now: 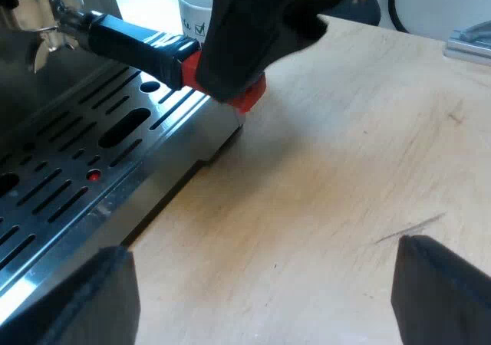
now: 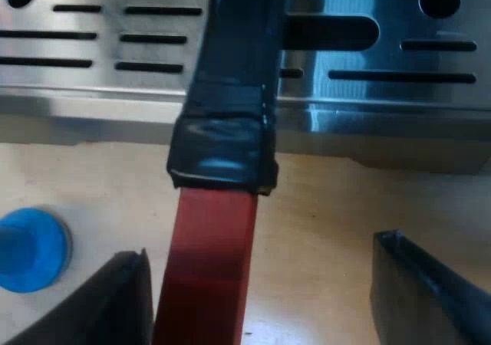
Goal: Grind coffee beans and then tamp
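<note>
Handle (image 2: 230, 92) was black, ending in red! Machine's tray (image 2: 92, 92) shone silver with dark slots. Tamper (image 2: 31, 249) was bright blue, mug (image 1: 196, 8) white, desk (image 1: 330, 169) pale wood-grain.

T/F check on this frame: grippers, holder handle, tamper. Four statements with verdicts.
1. The left gripper is open above the table. True.
2. The right gripper is shut on the handle. False: it is open and straddles the red end without clamping it.
3. The tamper is blue. True.
4. The handle lies flat on the table. False: it juts out above the machine's drip tray.
</note>
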Motion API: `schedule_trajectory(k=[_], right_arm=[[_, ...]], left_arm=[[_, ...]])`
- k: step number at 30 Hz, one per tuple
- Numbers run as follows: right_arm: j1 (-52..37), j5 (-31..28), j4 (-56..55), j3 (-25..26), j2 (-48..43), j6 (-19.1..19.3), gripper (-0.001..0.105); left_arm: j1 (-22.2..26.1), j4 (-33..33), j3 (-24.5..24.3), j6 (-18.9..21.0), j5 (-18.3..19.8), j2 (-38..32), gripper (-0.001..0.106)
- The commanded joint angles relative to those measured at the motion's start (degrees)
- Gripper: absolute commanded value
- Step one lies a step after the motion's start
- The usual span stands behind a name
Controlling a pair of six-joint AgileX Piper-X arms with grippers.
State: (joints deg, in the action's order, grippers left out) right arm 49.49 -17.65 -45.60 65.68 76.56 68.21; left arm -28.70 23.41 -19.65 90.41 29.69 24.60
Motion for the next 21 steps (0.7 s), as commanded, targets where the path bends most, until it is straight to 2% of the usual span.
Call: schedule_trajectory(k=[1, 11, 21], right_arm=[[-0.2, 0.4, 1.3, 0.5, 1.4, 0.1, 0.062], [-0.2, 0.4, 6.0, 0.5, 6.8, -0.1, 0.062], [-0.2, -0.2, 6.1, 0.5, 7.8, -0.4, 0.062]], left_arm=[[-0.3, -1.1, -0.2, -0.2, 0.7, -0.4, 0.07], [-0.3, -1.1, -0.2, -0.2, 0.7, -0.4, 0.07], [-0.3, -1.1, -0.2, -0.2, 0.9, -0.4, 0.07]])
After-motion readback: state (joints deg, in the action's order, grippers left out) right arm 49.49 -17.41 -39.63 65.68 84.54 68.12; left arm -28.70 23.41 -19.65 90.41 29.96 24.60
